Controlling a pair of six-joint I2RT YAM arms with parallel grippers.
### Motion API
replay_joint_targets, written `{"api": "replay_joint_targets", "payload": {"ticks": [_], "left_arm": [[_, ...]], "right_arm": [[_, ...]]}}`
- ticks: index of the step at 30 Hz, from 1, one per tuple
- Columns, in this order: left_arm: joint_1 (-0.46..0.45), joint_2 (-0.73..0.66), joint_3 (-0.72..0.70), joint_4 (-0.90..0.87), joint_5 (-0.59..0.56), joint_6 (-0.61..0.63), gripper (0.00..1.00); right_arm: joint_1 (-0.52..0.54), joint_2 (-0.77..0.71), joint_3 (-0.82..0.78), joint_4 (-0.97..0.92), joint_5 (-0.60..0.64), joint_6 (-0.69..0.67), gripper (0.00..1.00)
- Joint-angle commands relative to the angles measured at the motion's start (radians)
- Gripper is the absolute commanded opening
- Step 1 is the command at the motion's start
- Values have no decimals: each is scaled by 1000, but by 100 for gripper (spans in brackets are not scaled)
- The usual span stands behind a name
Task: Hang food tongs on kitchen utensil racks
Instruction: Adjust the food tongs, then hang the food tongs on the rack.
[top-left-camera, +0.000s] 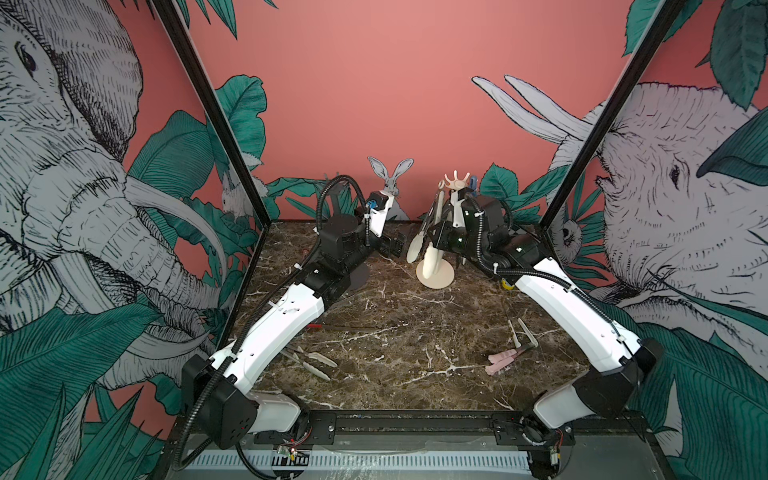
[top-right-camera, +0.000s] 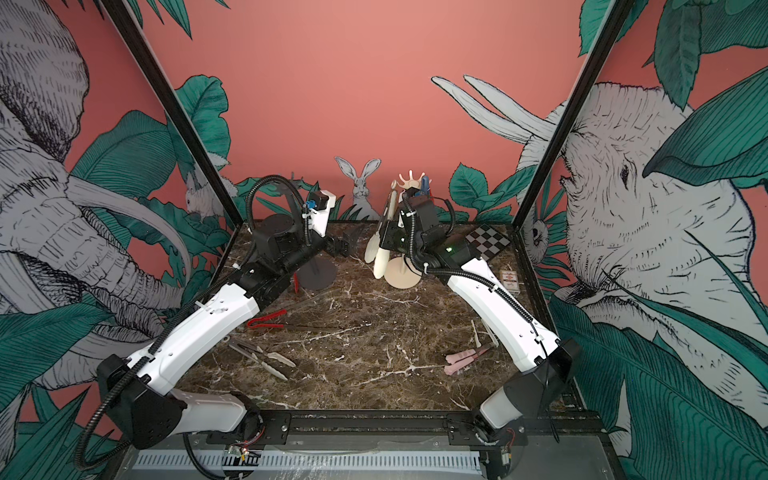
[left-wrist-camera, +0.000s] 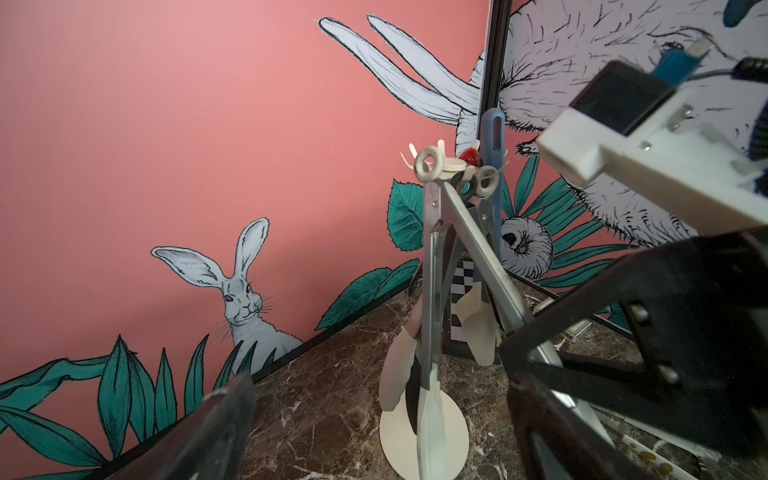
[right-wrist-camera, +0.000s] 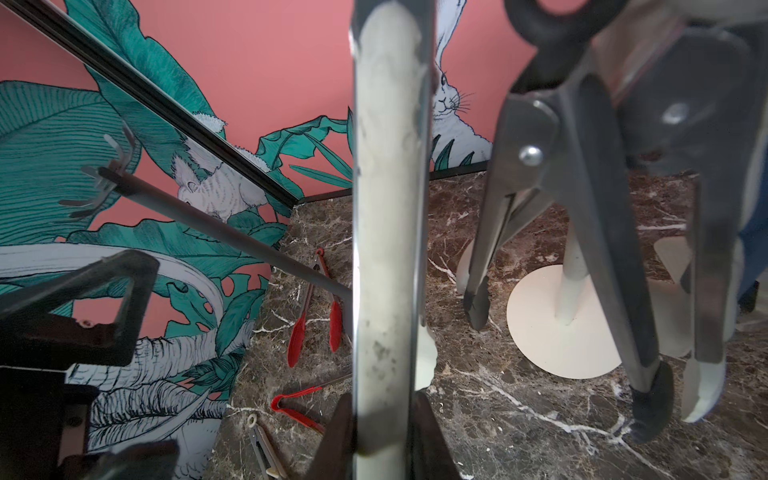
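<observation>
**Tongs meet rack:** your right gripper (top-left-camera: 436, 239) clamps cream-tipped metal tongs (right-wrist-camera: 390, 232) at the cream hooked utensil rack (top-left-camera: 442, 277).
Your left gripper (top-left-camera: 395, 246) stands wide open nearby; red-tipped tongs (top-right-camera: 266, 323) and pink-tipped tongs (top-left-camera: 505, 361) lie on the brown marble tabletop (top-left-camera: 415, 332).

Middle of the tabletop (top-left-camera: 407, 332) is wide open; the cream rack (top-left-camera: 440, 277) is crowded with hanging tongs (top-left-camera: 414, 247), loose tongs (top-left-camera: 505, 360) lie near both sides.

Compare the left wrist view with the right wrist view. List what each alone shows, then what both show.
Left wrist only: the cream rack's hook crown and a checkerboard. Right wrist only: the dark grey rack and red-tipped tongs lying on the table. Both: the cream rack's base and the cream-lined tongs gripped in the right tool.
</observation>
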Motion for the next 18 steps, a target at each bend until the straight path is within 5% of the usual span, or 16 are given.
{"api": "replay_joint_targets", "payload": {"ticks": [1, 18], "left_arm": [[8, -31, -13, 28, 32, -18, 97], [46, -50, -49, 38, 68, -38, 97]], "right_arm": [[6, 2, 48, 10, 48, 35, 0], [4, 16, 73, 19, 88, 90, 0]]}}
